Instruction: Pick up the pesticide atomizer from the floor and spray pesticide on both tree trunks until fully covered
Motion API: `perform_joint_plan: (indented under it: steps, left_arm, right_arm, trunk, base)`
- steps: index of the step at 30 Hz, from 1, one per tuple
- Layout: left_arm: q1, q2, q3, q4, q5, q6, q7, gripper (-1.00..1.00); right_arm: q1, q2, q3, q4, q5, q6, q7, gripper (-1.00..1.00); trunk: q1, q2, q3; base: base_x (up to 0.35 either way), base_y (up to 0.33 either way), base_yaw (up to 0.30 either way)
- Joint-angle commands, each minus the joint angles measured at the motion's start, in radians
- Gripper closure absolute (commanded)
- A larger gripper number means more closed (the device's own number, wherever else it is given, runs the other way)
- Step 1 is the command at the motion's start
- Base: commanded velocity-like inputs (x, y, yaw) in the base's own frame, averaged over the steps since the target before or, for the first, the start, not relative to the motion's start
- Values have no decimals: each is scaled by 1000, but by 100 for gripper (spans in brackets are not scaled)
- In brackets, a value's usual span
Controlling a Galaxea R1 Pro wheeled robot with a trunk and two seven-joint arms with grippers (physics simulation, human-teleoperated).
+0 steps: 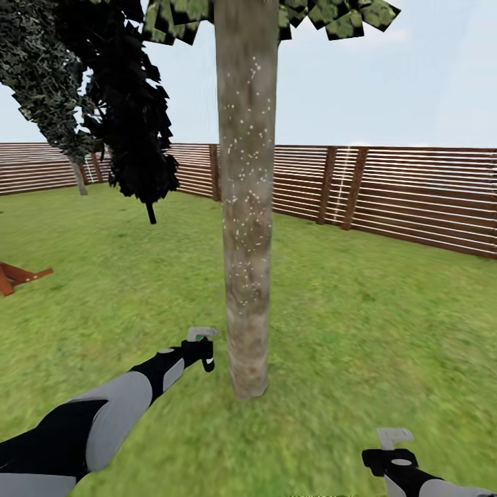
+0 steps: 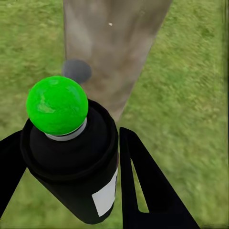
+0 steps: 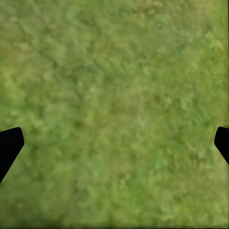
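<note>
A tree trunk (image 1: pixel 246 207), straight and grey-brown, rises from the lawn right in front of me, dotted with white pesticide specks (image 1: pixel 241 172) from about knee height up. My left gripper (image 1: pixel 201 347) is just left of the trunk's base, shut on the pesticide atomizer (image 1: pixel 201 335). In the left wrist view the atomizer (image 2: pixel 71 157) has a black body and a green dot (image 2: pixel 57 105) on top. Black fingers (image 2: pixel 143 186) press on both sides of it, and it faces the trunk (image 2: pixel 112 43). My right gripper (image 1: pixel 393 442) hangs open over grass, low on the right; its fingertips (image 3: pixel 9 145) stand wide apart.
A brown slat fence (image 1: pixel 414 200) rings the lawn behind the trunk. A dark narrow tree (image 1: pixel 138 152) stands at the back left, and a farther grey trunk (image 1: pixel 80 178) rises near the fence. An orange-brown wooden piece (image 1: pixel 17 276) lies at the left edge. Open grass (image 1: pixel 386 324) spreads to the right.
</note>
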Motion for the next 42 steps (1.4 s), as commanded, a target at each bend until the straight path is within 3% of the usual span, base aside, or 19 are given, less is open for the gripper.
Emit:
perform_joint_plan:
  steps: [1, 22, 26, 29, 42]
  left_arm:
    - [0, 0, 0, 0, 0, 0, 0, 100]
    - [0, 0, 0, 0, 0, 1, -1, 100]
    - [0, 0, 0, 0, 0, 1, -1, 100]
    - [0, 0, 0, 0, 1, 2, -1, 100]
    - [0, -3, -1, 0, 0, 2, -1, 100]
  right_arm:
    - [0, 0, 0, 0, 0, 0, 0, -100]
    - [0, 0, 0, 1, 0, 0, 0, -100]
    - [78, 0, -1, 1, -2, -7, 0, -100]
    - [140, -1, -4, 1, -9, -123, -4, -100]
    - [149, 0, -6, 1, -12, -151, -8, -100]
  trunk:
    - [0, 0, 1]
    - [0, 0, 8]
    - [0, 0, 4]
    - [0, 0, 3]
    - [0, 0, 3]
  base:
    - [2, 350, -284]
    - [0, 350, -226]
    - [0, 350, -59]
    - [0, 350, -6]
    - [52, 350, -83]
